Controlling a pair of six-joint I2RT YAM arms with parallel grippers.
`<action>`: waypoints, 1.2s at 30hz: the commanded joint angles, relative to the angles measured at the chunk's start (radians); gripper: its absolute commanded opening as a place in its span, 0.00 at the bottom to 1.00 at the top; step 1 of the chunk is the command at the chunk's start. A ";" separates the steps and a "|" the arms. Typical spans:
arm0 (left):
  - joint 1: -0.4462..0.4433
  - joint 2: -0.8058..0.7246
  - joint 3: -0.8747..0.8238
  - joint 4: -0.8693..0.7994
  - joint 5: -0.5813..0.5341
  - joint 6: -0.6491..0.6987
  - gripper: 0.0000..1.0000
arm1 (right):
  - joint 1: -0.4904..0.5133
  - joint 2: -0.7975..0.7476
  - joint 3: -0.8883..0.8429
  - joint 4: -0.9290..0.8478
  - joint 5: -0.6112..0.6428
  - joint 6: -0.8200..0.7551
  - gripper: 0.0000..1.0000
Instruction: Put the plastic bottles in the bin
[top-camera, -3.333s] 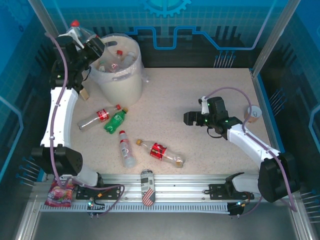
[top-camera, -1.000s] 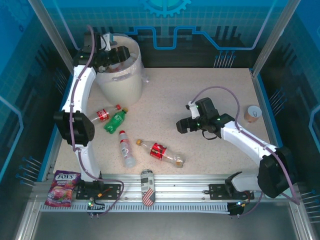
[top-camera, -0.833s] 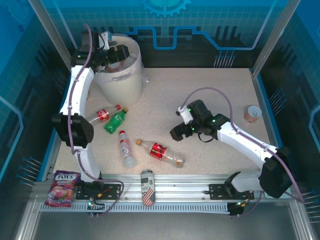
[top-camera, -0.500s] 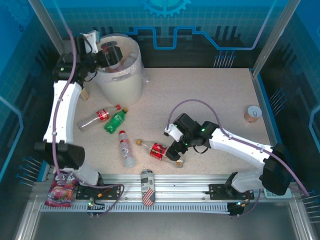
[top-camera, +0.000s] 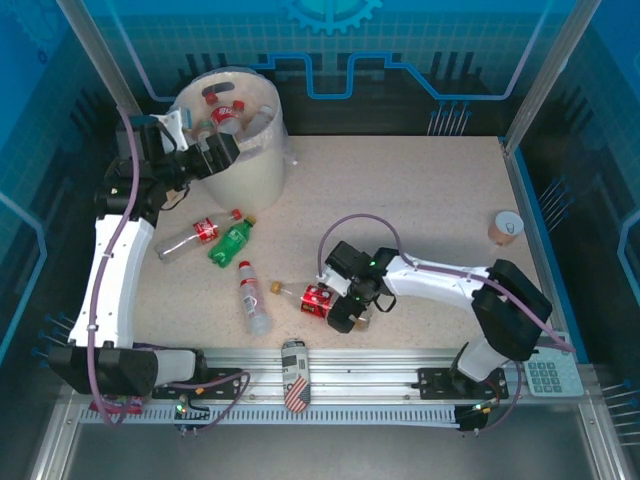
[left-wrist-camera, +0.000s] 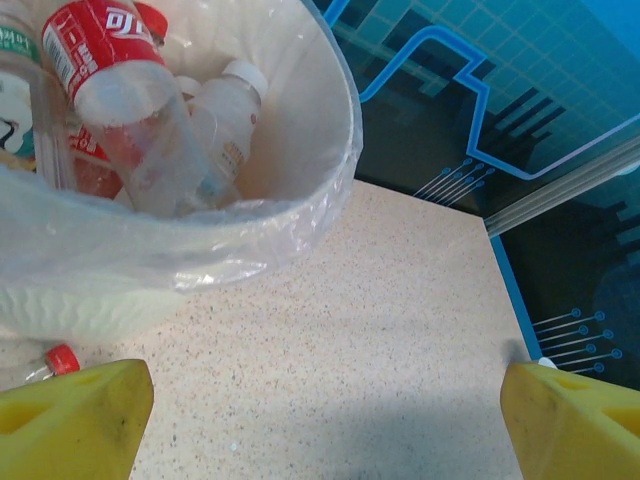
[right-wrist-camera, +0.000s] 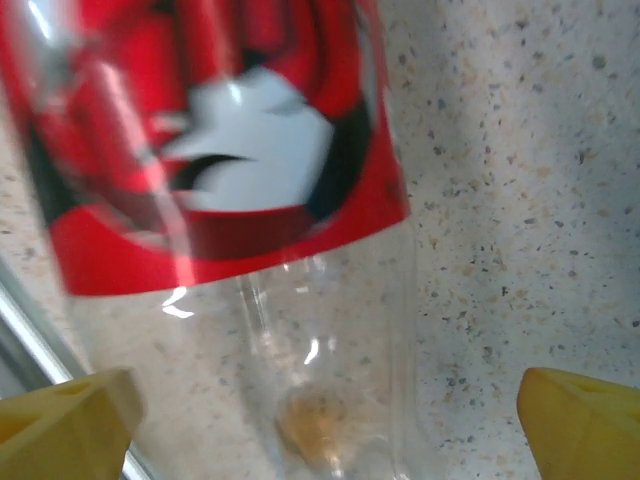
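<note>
The cream bin (top-camera: 258, 165) stands at the back left with several plastic bottles in it; the left wrist view shows a red-labelled one (left-wrist-camera: 115, 85) and a white-capped one (left-wrist-camera: 228, 115) inside its liner (left-wrist-camera: 200, 250). My left gripper (top-camera: 218, 155) hangs open and empty by the bin's front left side. On the table lie a red-labelled bottle (top-camera: 190, 236), a green bottle (top-camera: 231, 242), another clear bottle (top-camera: 253, 299) and a red-labelled bottle (top-camera: 318, 300). My right gripper (top-camera: 345, 308) is low over that last bottle (right-wrist-camera: 230, 150), open, with one yellow fingertip (right-wrist-camera: 65, 420) on each side of its clear body.
A patterned can (top-camera: 294, 375) lies on the front rail. A paper cup (top-camera: 505, 228) stands at the right edge. A calculator (top-camera: 548, 375) sits at the front right. A red bottle cap (left-wrist-camera: 60, 358) shows beside the bin's base.
My left gripper let a bottle go into the bin and drew back to its front left. My right arm swept from mid-table down over the front red-labelled bottle.
</note>
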 joint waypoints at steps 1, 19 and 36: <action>0.007 -0.050 -0.053 0.003 0.019 -0.038 0.91 | 0.011 0.053 0.056 -0.024 0.025 -0.011 0.96; 0.007 -0.089 -0.222 0.118 0.055 -0.129 0.90 | -0.047 0.138 0.114 -0.006 -0.003 0.010 0.69; -0.203 -0.166 -0.392 0.400 0.038 -0.430 0.92 | -0.330 -0.195 -0.020 0.441 -0.288 0.295 0.58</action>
